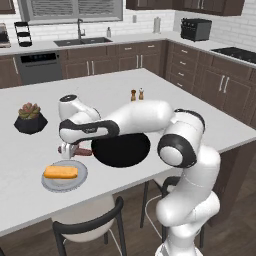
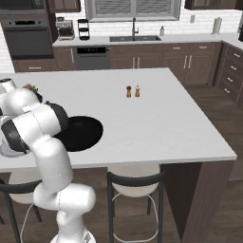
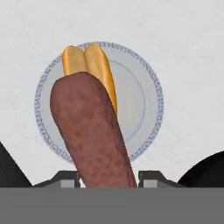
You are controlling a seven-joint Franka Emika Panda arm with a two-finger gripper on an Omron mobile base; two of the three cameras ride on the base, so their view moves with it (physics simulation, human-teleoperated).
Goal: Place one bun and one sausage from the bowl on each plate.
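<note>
**Sausage pinched above the plated bun**

Closest to the hand camera, the gripper [image 3: 108, 177] has its two dark finger tips pressed against either side of a sausage [image 3: 93, 135], a thick, round-ended cylinder with a mottled reddish-brown skin. It runs up the hand view away from the tips, overlapping the lower end of the bun [image 3: 89, 70] beyond it. In the left base view the sausage [image 1: 80, 151] lies roughly level under the hand, just past the plate's far edge and beside the bowl.

The bun, smooth and golden-orange with a lengthwise split, lies on a round pale grey plate [image 3: 144, 94] with a fine patterned band around its rim. The plate [image 1: 77, 182] sits near the front edge of the matt white island counter [image 1: 210, 120].

Just beside the plate is the bowl [image 1: 122, 152], wide, shallow, round and flat black; the white forearm crosses over its far rim.

Farther left stands a faceted black pot holding a green-and-pink succulent [image 1: 30, 117]. Toward the middle of the counter, two small brown shakers [image 1: 137, 94] stand side by side. Beyond are dark wood cabinets and a sink [image 1: 82, 41] under the window.
</note>
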